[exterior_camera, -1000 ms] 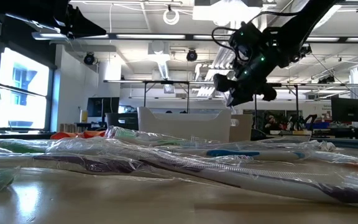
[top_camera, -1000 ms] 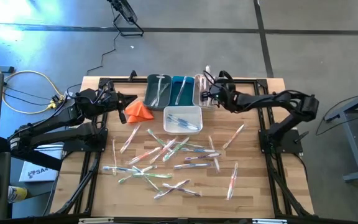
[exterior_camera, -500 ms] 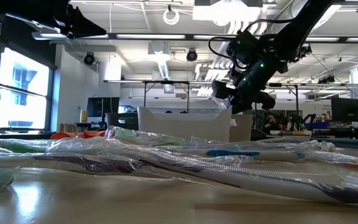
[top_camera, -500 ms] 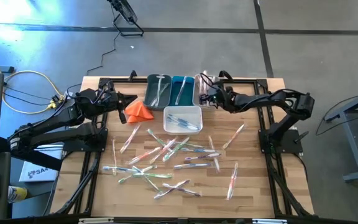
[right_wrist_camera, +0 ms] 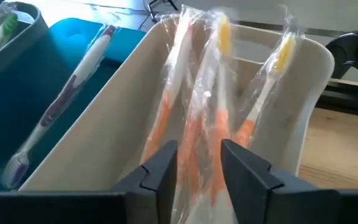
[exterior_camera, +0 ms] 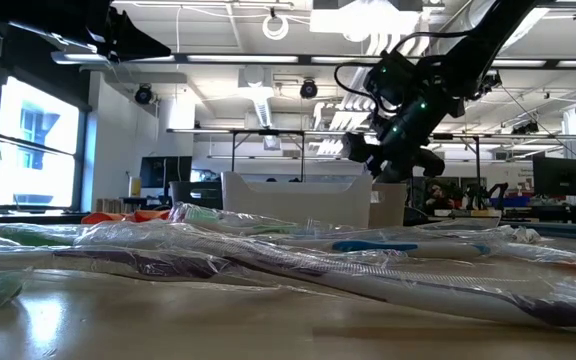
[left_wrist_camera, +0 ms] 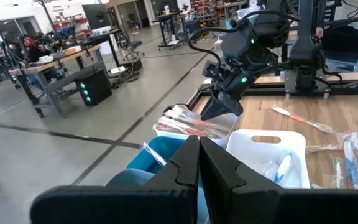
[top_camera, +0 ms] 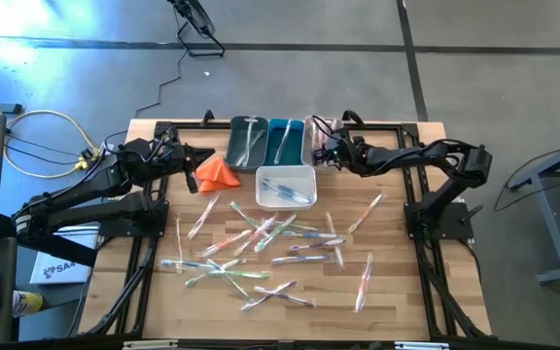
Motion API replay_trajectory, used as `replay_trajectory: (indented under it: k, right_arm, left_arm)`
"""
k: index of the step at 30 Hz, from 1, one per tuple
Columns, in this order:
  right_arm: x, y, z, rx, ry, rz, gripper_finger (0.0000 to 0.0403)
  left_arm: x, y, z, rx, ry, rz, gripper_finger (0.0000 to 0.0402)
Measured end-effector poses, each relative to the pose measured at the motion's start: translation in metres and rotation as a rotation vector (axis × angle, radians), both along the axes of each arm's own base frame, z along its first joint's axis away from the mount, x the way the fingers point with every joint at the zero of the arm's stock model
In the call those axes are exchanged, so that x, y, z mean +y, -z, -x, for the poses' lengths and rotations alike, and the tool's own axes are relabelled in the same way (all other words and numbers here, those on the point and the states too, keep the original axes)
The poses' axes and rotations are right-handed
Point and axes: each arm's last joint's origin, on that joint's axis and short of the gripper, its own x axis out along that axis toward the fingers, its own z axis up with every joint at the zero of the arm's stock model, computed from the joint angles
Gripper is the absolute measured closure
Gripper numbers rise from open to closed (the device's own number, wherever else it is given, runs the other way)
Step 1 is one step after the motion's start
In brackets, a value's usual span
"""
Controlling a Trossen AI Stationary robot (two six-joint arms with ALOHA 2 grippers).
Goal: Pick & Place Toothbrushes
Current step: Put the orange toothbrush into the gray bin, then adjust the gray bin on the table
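Note:
My right gripper point(right_wrist_camera: 197, 152) point(top_camera: 321, 151) is open, pointing slantwise down into the cream bin point(right_wrist_camera: 114, 124) at the table's far edge. Four wrapped orange-handled toothbrushes lean in that bin. One of the middle two point(right_wrist_camera: 199, 106) runs down between my fingers, its head against the far wall. Many more wrapped toothbrushes point(top_camera: 261, 243) lie scattered on the table. My left gripper point(left_wrist_camera: 199, 146) point(top_camera: 194, 156) is shut and empty, held level by the orange cloth point(top_camera: 217, 172). My right gripper's fingers point(right_wrist_camera: 160, 165) stand on either side of the lower part of that middle toothbrush's wrapper point(right_wrist_camera: 194, 140). I cannot tell whether they touch it. The toothbrush leans in the cream bin.
A teal bin point(top_camera: 284, 141) with a purple toothbrush point(right_wrist_camera: 67, 102) and a dark green bin point(top_camera: 248, 141) stand left of the cream one. A white bin point(top_camera: 286, 171) with toothbrushes sits nearer. Black frame rails run along the table's left and right sides.
My right gripper has sunk a little toward the cream bin and tipped further down. The wrapped toothbrush that stuck up past the bin's far edge now lies lower, within the bin.

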Motion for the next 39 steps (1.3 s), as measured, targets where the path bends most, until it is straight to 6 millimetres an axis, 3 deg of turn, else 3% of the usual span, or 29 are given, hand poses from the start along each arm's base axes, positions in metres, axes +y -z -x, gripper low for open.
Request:
replay_trajectory:
  k: [7,17,24,29,39]
  right_arm:
    - [0.003,-0.02,0.004,-0.049,-0.045,0.021,0.0281]
    - [0.016,-0.053,0.01,-0.181,-0.259,-0.026,0.0321]
    - [0.04,-0.05,0.019,-0.121,-0.444,-0.254,0.0388]
    - [0.058,-0.041,0.027,-0.014,-0.421,-0.396,0.0399]
    - [0.07,-0.027,0.024,0.098,-0.28,-0.349,0.04]
  left_arm:
    - [0.0,0.0,0.0,0.001,0.0,-0.001,0.0394]
    - [0.0,0.0,0.0,0.001,0.0,-0.001,0.0394]
    - [0.0,0.0,0.0,0.002,0.0,0.0,0.0394]
    - [0.0,0.0,0.0,0.0,0.0,-0.001,0.0394]
    - [0.0,0.0,0.0,0.001,0.0,-0.001,0.0394]
